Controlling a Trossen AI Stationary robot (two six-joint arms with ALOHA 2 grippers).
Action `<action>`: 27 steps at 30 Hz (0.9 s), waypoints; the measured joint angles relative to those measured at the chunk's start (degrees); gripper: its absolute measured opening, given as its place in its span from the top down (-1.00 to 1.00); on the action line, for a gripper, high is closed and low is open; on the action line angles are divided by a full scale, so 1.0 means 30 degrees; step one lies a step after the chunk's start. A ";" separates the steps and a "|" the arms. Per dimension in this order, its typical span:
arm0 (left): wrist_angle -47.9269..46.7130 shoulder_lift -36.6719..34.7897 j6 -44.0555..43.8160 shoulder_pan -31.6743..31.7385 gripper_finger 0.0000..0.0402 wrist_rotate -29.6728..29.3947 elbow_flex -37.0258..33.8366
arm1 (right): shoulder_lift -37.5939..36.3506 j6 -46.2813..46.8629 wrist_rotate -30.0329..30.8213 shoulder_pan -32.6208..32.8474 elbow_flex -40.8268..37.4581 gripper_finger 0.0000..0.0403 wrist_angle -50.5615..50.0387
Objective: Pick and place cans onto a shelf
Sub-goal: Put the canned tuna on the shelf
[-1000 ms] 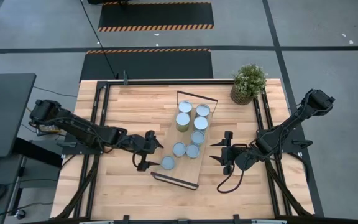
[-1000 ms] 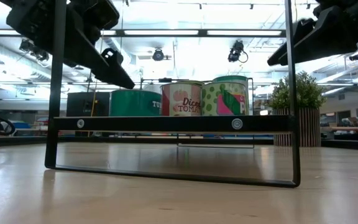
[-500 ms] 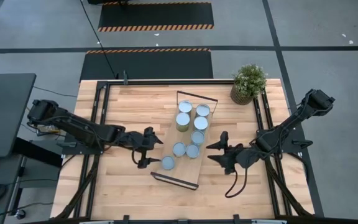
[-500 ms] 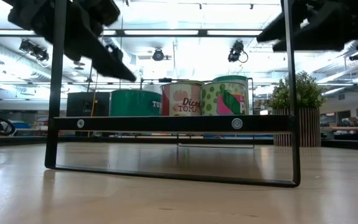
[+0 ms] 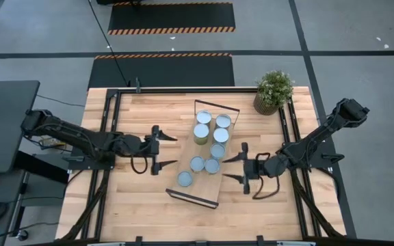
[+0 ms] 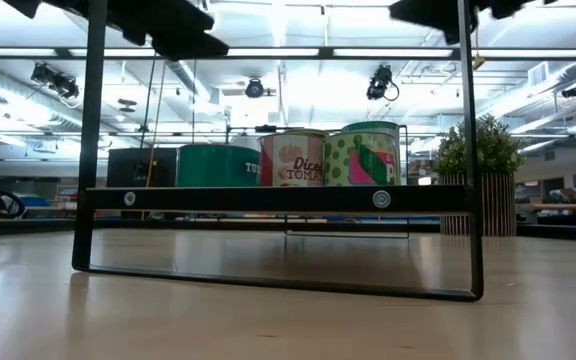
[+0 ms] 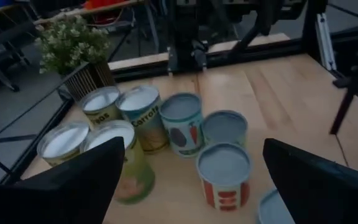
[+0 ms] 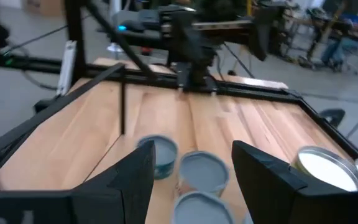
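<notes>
**Flanking a shelf full of cans**

Hovering on either side of the shelf (image 5: 204, 154), both grippers are holding nothing; the left gripper (image 5: 164, 150) is sitting over bare table (image 5: 135, 198) just beside the shelf's left edge, its fingers spread wide apart; the right gripper (image 5: 232, 168) is waiting just off the shelf's right edge, its fingers likewise parted and pointing toward the board. The shelf is lying at a slant across the middle of the table, a thin black wire frame (image 5: 217, 105) standing at its far short end and another at its near one; eight cans (image 5: 211, 141) are standing upright on the board, four clustered toward the far end, four nearer the front, the nearest can (image 5: 185, 179) sitting by the board's left edge. In the left wrist view the cans (image 7: 180, 123) are showing printed labels, the two dark fingers (image 7: 73, 180) framing them from well apart; in the right wrist view three pale-topped cans (image 8: 197, 169) are lying between that arm's own fingers (image 8: 114, 186). A potted plant (image 5: 273, 91) is standing at the table's far right corner, well apart from the shelf; from table height the cans (image 6: 293, 158) are appearing in a row behind the near frame (image 6: 278, 195).
</notes>
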 joint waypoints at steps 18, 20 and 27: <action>-0.3165 0.2724 -0.5558 -0.0201 -0.93 -0.0500 -0.1066 | 0.0161 -0.1071 -0.3248 -0.2425 0.2523 -0.09 -0.2692; -0.2367 0.3579 -0.5357 -0.0497 -0.93 -0.0611 -0.1027 | 0.0161 -0.1083 -0.2750 -0.2407 0.2523 -0.09 -0.2823; -0.2157 0.6026 -0.4522 -0.0710 -0.93 0.0388 0.0228 | 0.0161 -0.1108 -0.2650 -0.2388 0.2523 -0.09 -0.2942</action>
